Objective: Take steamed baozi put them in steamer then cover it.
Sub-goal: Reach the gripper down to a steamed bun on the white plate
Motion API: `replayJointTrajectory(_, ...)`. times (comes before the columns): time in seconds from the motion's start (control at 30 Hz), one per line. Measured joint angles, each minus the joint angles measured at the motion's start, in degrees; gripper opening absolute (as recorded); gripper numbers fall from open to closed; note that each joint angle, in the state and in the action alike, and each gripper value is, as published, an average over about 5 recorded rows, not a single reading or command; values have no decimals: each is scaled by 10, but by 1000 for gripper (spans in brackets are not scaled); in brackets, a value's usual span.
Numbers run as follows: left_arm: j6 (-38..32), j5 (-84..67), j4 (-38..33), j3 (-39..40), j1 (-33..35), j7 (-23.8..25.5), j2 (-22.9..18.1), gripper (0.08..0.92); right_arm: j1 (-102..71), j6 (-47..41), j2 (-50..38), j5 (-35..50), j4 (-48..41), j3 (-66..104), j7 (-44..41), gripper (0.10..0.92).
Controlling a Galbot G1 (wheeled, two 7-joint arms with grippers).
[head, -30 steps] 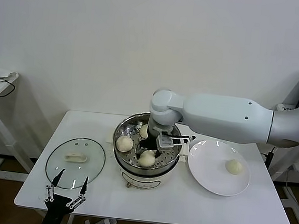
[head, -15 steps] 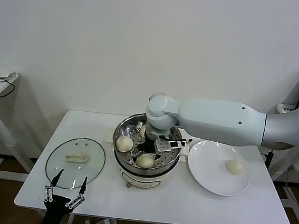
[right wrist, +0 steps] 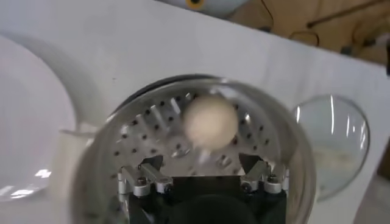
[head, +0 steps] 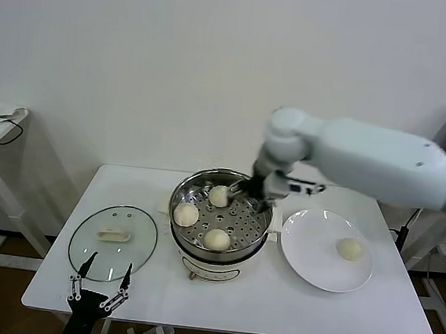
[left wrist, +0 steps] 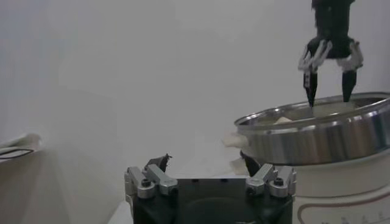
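The steamer (head: 217, 249) stands mid-table with three steamed baozi on its perforated tray: one at the back (head: 218, 196), one on the left (head: 186, 215) and one at the front (head: 217, 239). A fourth baozi (head: 349, 248) lies on the white plate (head: 309, 262). My right gripper (head: 254, 192) hangs open and empty over the pot's back right rim. In the right wrist view, the right gripper (right wrist: 201, 161) looks down on a baozi (right wrist: 210, 120). The glass cover (head: 113, 242) lies flat on the left. Just in front of it, my left gripper (head: 101, 283) waits open.
The plate sits right of the steamer, close to its rim. The cover's cream handle (head: 112, 235) faces up. The left wrist view shows the steamer's steel rim (left wrist: 317, 131) with the right gripper (left wrist: 328, 73) above it. Bare tabletop (head: 257, 304) runs along the front.
My right gripper has let go of the front baozi, risen out of the pot and swung to its back right. The left arm has not moved.
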Motion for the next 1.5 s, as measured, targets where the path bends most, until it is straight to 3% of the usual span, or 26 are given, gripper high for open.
replayJointTrajectory(0.23, 1, 1, -2, 0, 4, 0, -1, 823, -27, -118, -77, 66, -101, 29, -55, 823)
replayJointTrajectory(0.5, 6, 2, -10, -4, 10, 0, -3, 823, -116, -187, -115, 74, -228, 92, -71, 823)
replayJointTrajectory(0.9, 7, 2, -13, -13, 18, -1, -4, 823, -245, -223, -103, 39, -360, 174, -59, 823)
replayJointTrajectory(1.5, 7, 2, -9, -15, 19, -2, -4, 823, -325, -235, -52, 29, -445, 223, -29, 823)
